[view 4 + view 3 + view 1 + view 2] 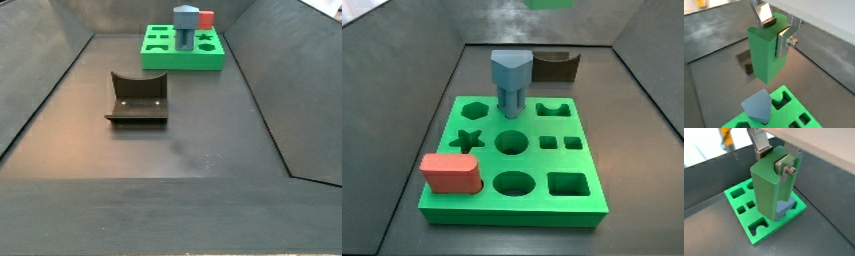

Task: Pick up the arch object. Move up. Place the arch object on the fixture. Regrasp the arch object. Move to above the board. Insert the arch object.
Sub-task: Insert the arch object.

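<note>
My gripper [775,31] is shut on the arch object [765,55], a muted-green blocky piece hanging upright between the silver fingers. Both wrist views show it, and the piece [771,188] is held well above the board [741,195]. The board is a bright green slab with shaped cutouts, and it also shows in both side views [476,205] [187,62]. A sliver of the piece [549,3] shows at the upper edge of a side view. The fixture [138,97], a dark block with a U notch [556,67], stands empty on the floor apart from the board.
A tall blue pentagon-topped peg [509,75] stands in the board; it also shows below the held piece [757,106]. A salmon-red rounded block [449,172] sits on a board corner. Sloping dark bin walls [54,70] enclose the floor.
</note>
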Controlling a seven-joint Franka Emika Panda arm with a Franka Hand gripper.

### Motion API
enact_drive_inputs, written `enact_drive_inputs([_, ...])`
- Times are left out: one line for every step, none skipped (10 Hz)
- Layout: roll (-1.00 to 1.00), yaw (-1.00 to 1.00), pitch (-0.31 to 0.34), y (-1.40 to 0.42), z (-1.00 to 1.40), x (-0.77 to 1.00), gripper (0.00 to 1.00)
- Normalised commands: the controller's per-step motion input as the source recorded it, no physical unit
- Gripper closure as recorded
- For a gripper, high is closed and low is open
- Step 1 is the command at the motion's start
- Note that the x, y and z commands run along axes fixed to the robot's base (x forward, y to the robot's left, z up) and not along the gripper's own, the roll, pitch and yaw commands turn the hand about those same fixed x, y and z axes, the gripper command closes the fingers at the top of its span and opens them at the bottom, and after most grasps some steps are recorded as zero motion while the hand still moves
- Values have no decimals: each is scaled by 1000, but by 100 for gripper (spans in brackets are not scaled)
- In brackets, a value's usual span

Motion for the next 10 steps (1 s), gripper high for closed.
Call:
enact_drive_inputs([0,-1000,-26,0,-217,80,100])
enact_drive_inputs([36,-711,-3,0,-291,454,100])
enact_drive_inputs([51,-551,0,0,-306,620,100])
enact_drive_inputs([50,-334,0,0,-306,843,100])
enact_drive_inputs([41,-111,0,-31,-303,1000,100])
enact_drive_inputs([110,-100,121,-43,-374,877,100])
enact_drive_inputs([189,-180,126,0,-257,420,100])
enact_drive_inputs([0,3,114,29,-283,126,100])
enact_drive_inputs([60,0,151,-46,-380,206,100])
enact_drive_inputs([14,-3,117,-143,-469,371,100])
